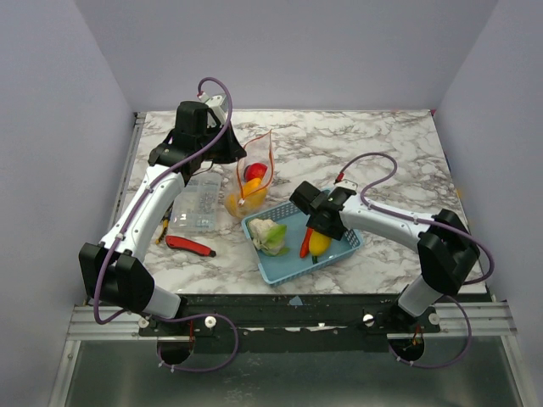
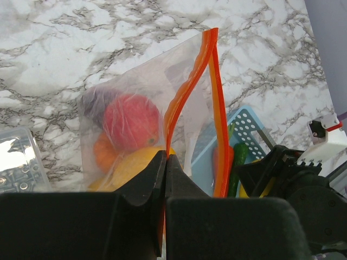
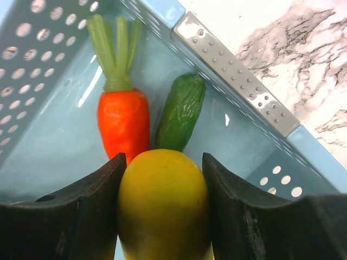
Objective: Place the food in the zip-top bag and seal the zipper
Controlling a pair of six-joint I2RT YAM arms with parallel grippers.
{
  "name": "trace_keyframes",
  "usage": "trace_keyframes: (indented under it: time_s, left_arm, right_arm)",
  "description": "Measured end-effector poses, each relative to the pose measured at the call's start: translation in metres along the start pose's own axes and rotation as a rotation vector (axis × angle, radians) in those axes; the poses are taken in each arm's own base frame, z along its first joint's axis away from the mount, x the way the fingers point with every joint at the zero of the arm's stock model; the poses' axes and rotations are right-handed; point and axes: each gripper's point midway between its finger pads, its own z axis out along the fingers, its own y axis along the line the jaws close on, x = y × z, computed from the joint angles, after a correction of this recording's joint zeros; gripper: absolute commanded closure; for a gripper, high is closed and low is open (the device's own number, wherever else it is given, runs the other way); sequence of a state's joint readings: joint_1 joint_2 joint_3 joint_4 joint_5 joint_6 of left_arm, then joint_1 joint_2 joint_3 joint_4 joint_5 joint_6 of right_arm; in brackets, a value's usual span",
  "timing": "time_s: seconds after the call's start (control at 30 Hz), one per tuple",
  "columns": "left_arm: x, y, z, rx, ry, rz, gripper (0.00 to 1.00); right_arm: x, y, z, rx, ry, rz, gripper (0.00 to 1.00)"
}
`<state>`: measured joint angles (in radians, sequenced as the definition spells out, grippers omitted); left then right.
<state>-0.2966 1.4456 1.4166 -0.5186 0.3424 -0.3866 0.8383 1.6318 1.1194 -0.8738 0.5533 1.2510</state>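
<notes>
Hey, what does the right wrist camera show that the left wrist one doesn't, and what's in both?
Only right wrist: nothing. Only left wrist: the left tool pinching the zipper of the zip-top bag, a red fruit inside, a clear box at the left edge. Both: the right tool gripping a yellow fruit from both sides, an orange carrot, the blue basket, the green cucumber in it, the marble table.

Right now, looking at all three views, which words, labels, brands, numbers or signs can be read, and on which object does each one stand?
No text is readable in any view.
zip-top bag, zipper: plain, no print.
blue basket, yellow toy fruit, toy carrot, toy cucumber: no label.
clear plastic box: too small to show any marking.
</notes>
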Motion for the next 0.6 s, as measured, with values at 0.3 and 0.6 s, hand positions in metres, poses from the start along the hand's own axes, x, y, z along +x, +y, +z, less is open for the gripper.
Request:
trace_keyframes:
  time_s: [0.3, 0.6]
  left_arm:
    - [0.0, -0.001, 0.0, 0.004, 0.001, 0.0, 1.0]
    - [0.001, -0.001, 0.0, 0.007, 0.003, -0.003, 1.0]
  right_arm:
    - [-0.021, 0.006, -0.027, -0.089, -0.035, -0.027, 0.77]
    - [-0.056, 0.05, -0.067, -0.375, -0.138, -0.098, 0.83]
